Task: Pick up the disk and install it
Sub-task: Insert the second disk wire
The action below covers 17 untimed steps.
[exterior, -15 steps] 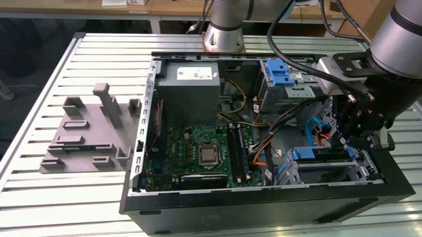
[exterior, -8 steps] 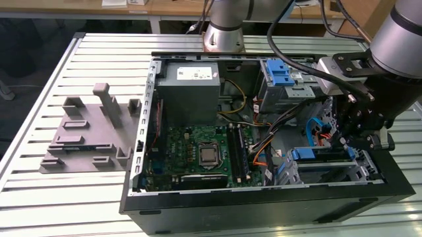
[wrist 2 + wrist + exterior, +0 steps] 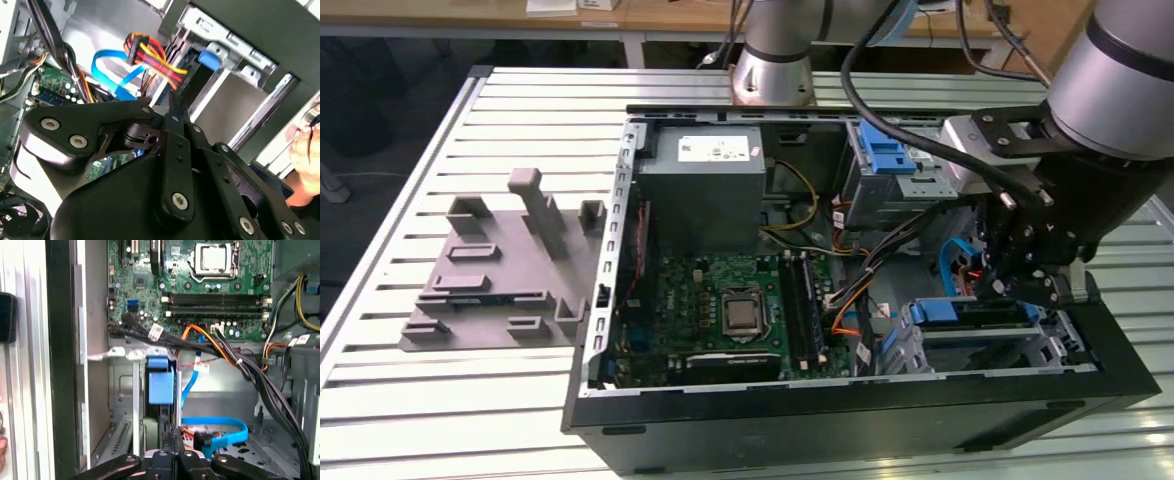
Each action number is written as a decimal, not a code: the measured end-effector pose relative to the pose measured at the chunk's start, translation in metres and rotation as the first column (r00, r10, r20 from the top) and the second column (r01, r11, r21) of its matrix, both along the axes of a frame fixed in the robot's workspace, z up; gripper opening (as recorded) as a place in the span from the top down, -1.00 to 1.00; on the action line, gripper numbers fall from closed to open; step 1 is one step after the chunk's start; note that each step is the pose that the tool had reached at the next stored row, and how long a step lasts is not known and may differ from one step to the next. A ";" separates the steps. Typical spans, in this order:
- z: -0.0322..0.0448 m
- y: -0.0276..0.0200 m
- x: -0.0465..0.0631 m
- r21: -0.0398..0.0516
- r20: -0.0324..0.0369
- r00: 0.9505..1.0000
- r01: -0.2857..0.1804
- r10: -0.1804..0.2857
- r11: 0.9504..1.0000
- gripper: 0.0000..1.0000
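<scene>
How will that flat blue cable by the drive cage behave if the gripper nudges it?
Probably floppy: the flat blue cable lies in loose curves, so it should bend aside rather than resist. It is likely light, being a thin ribbon. It may snag, since it runs beside the red-and-yellow wire bundle.

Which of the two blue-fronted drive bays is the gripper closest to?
The lower bay, at the case's front corner; the gripper hovers directly over it. The other sits beside the power supply.

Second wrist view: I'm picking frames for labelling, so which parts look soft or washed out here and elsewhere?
In the second wrist view the gripper linkage close up looks soft, the upper corners blown out; the exterior view has glare on the slatted table; the first wrist view's motherboard is evenly lit.
</scene>
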<state>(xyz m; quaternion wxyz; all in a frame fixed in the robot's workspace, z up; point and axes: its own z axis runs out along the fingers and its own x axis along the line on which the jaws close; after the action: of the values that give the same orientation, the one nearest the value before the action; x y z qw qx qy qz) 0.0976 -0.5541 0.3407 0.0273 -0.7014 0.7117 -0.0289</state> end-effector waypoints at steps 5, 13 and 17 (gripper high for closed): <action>0.0034 -0.0001 -0.003 0.001 0.000 1.000 0.000 0.000 1.000 0.79; 0.0287 0.0004 -0.003 0.002 -0.003 1.000 0.000 0.000 1.000 0.79; 0.0311 0.0034 -0.003 0.002 -0.015 1.000 0.000 0.000 1.000 0.79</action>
<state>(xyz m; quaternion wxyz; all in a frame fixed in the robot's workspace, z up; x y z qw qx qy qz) 0.0943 -0.5508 0.3718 0.0226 -0.7016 0.7118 -0.0228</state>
